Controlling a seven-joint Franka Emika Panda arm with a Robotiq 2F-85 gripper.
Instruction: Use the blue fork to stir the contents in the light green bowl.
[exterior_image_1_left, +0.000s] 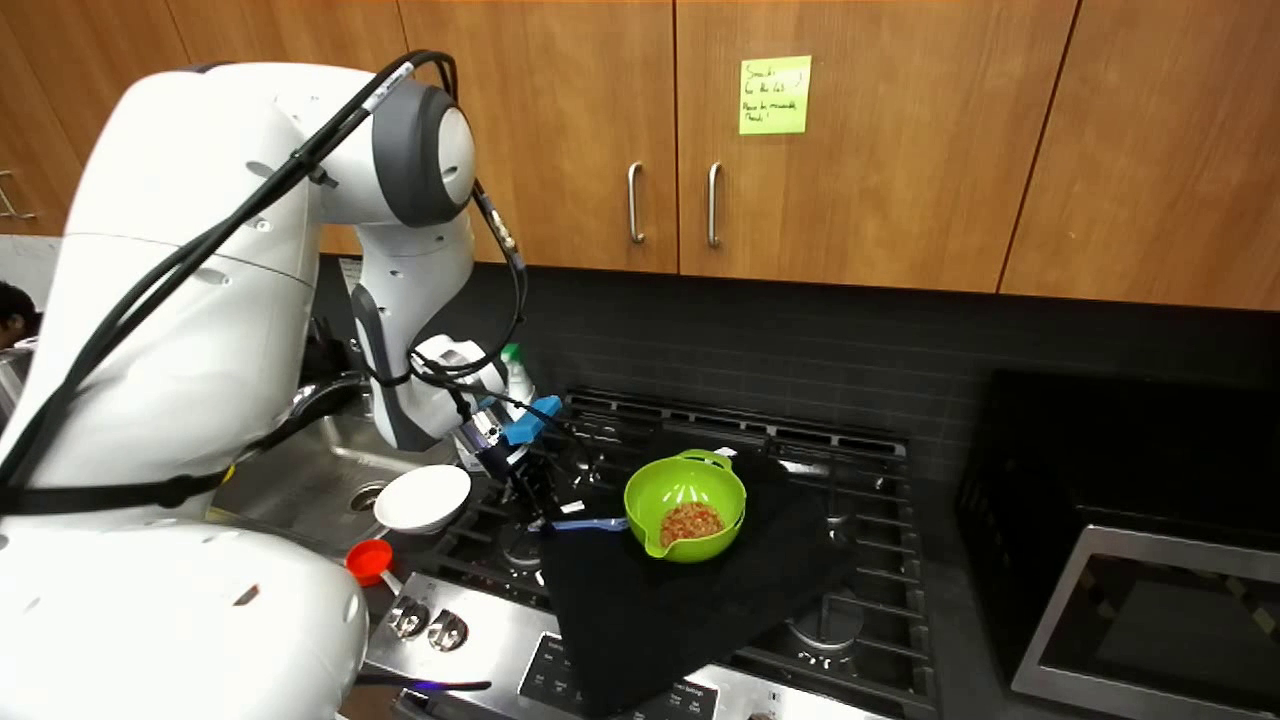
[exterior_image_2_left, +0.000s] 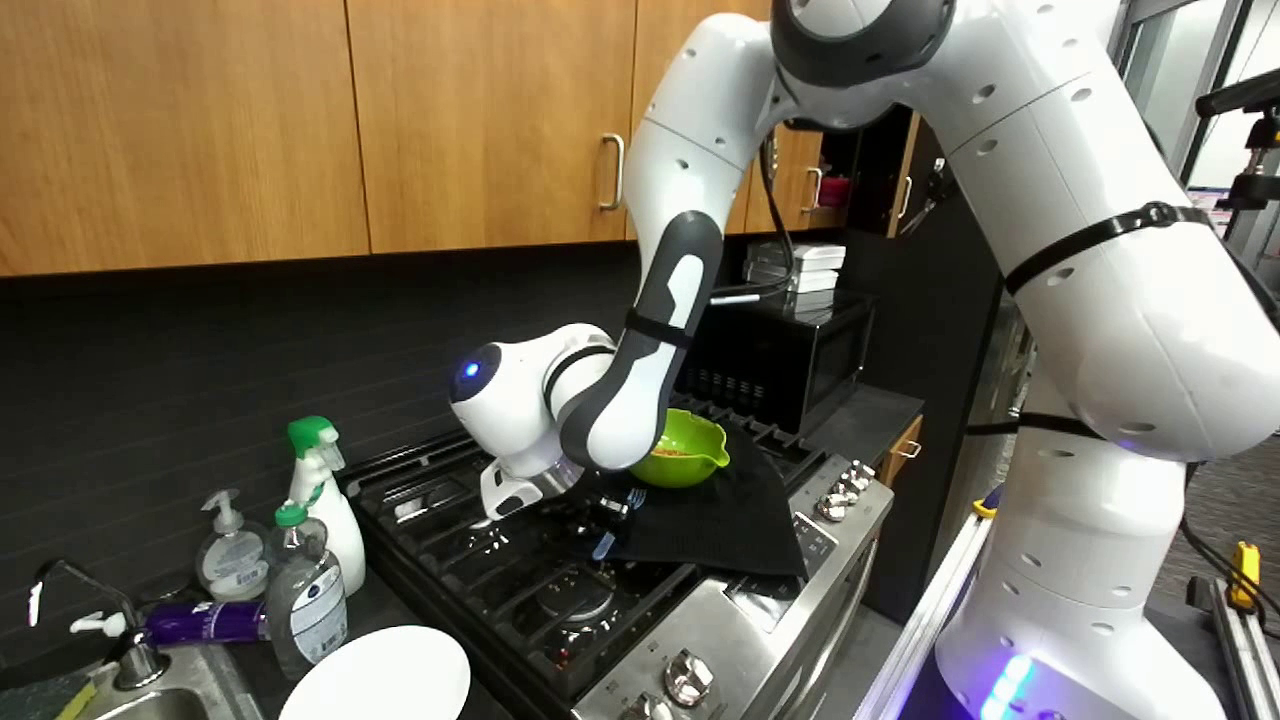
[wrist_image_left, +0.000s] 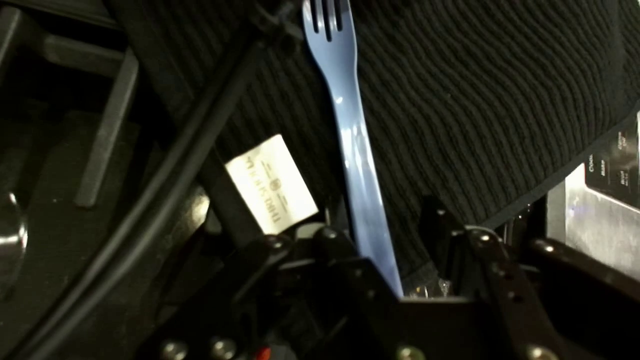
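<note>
The light green bowl (exterior_image_1_left: 655, 490) stands on a black cloth on the stove; it also shows in an exterior view (exterior_image_2_left: 705, 462), partly behind the arm. Its contents (exterior_image_1_left: 690, 522), a small reddish-brown heap, lie at the bottom. The blue fork (exterior_image_1_left: 592, 524) lies on the cloth beside the bowl, tines toward it. In the wrist view the fork (wrist_image_left: 357, 145) runs with tines away and its handle between the fingers, nearer the left finger. My gripper (wrist_image_left: 387, 212) is open around the handle, with a gap on the right side. The bowl is out of the wrist view.
The black cloth (exterior_image_1_left: 640, 620) covers part of the stove grates (exterior_image_1_left: 880, 610). A white dish (exterior_image_1_left: 424, 498), a red measuring cup (exterior_image_1_left: 369, 560) and the sink (exterior_image_1_left: 330, 460) lie on the arm's side. Bottles (exterior_image_2_left: 318, 600) stand by the sink. A microwave (exterior_image_1_left: 1150, 620) stands beyond the stove.
</note>
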